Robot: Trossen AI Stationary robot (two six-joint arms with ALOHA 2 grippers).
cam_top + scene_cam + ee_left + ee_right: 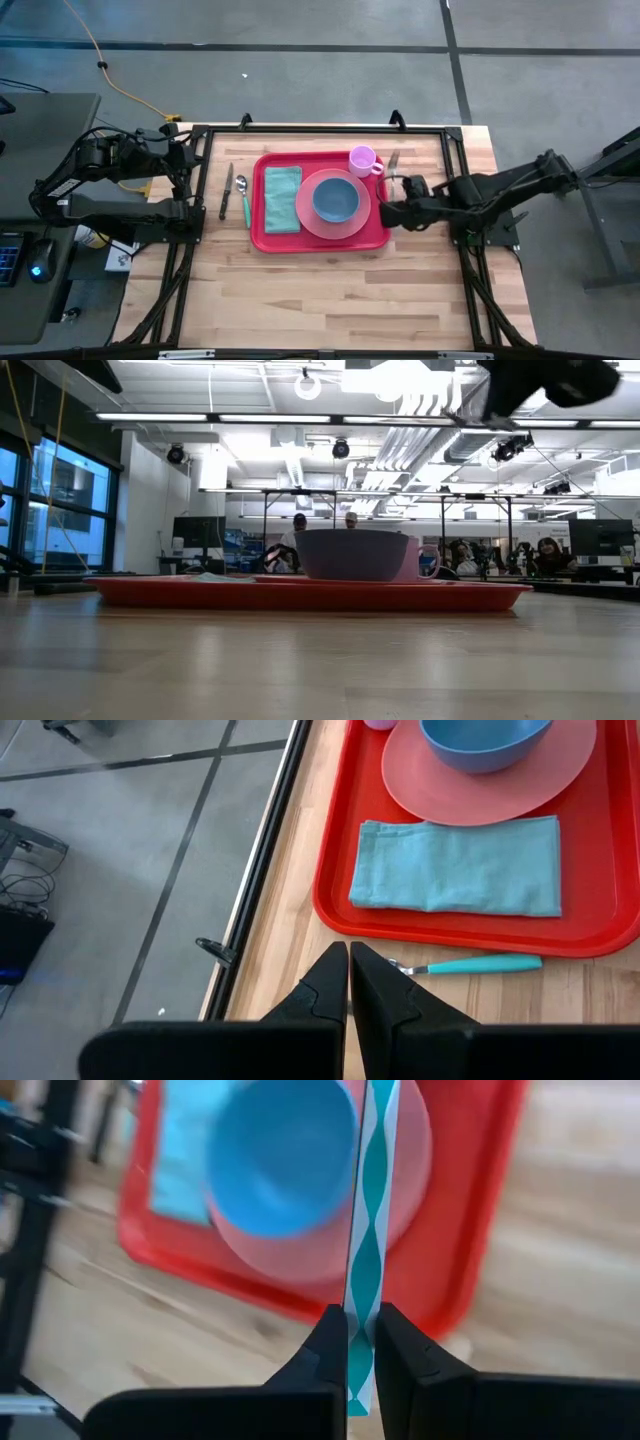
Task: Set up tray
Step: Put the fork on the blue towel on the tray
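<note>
Tray (262, 238), red, rimmed, sits at the centre of the high view on the wooden table (330, 290). On it: a folded teal napkin (283, 198) toward the frame's left, a round pink plate (358, 222) in the middle carrying a blue bowl (335, 199), and a pink mug (362, 160) at the tray's upper right corner.

On bare wood just left of the tray lie a dark-handled knife (226, 190) and a spoon (243, 197) with a teal handle, side by side, both apart from the rim. A fork-like utensil (393, 160) shows just right of the mug, held up in the right gripper.

Right gripper (386, 213) hangs at the tray's right edge, beside the plate. In its wrist view the fingers are pinched tight on a teal-and-white patterned fork handle, which runs up across the frame over bowl and plate.

Left gripper (348, 982) is parked at the table's left edge, upper left of the high view, well apart from the tray; its fingers are pressed together with nothing between them.

Low view: tray, bowl and mug in profile, people at desks in the room behind.
</note>
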